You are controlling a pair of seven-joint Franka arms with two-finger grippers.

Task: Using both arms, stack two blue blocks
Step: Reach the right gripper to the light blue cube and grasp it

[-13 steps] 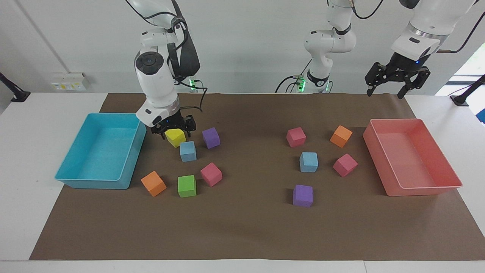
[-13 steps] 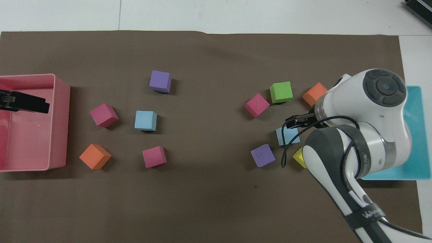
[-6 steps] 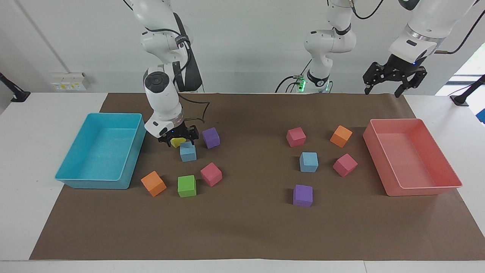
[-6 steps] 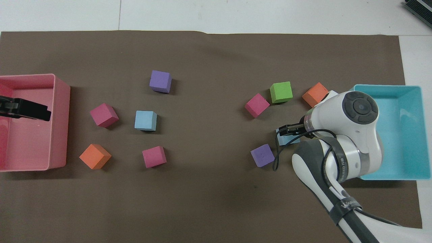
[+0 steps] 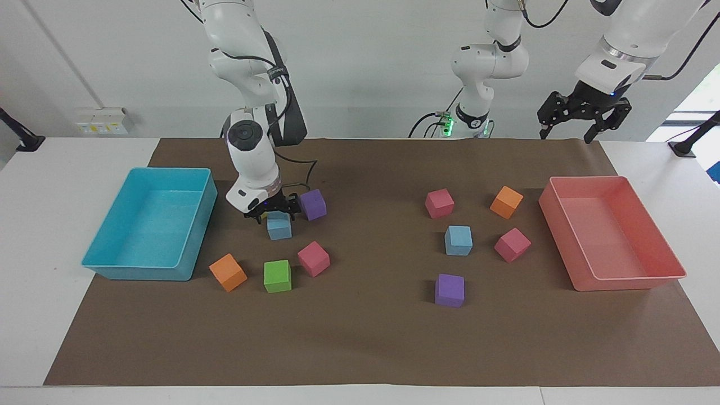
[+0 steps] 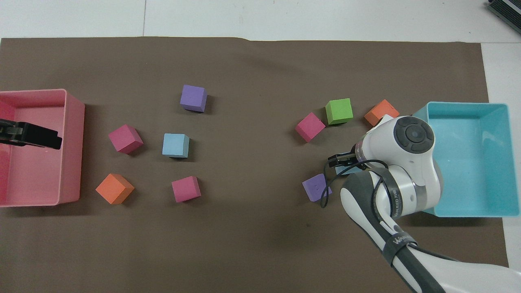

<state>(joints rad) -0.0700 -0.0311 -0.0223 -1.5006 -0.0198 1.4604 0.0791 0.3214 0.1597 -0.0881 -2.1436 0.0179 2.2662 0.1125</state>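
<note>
The left gripper (image 5: 579,115) waits raised above the pink tray (image 5: 669,274) end of the table, its pincer released and holding nothing. The right gripper (image 5: 273,211) hangs low over one blue block (image 5: 279,226), fingers spread and holding nothing, with a yellow cube (image 5: 259,217) mostly hidden by it. Seen in the facing view, a purple cube (image 5: 313,204) sits at that block's two o'clock and a green cube (image 5: 277,275) at its six. The second blue block (image 5: 458,240) rests slightly farther from the robots, toward the left arm's end, with a pink cube (image 5: 512,244) at its three o'clock.
</note>
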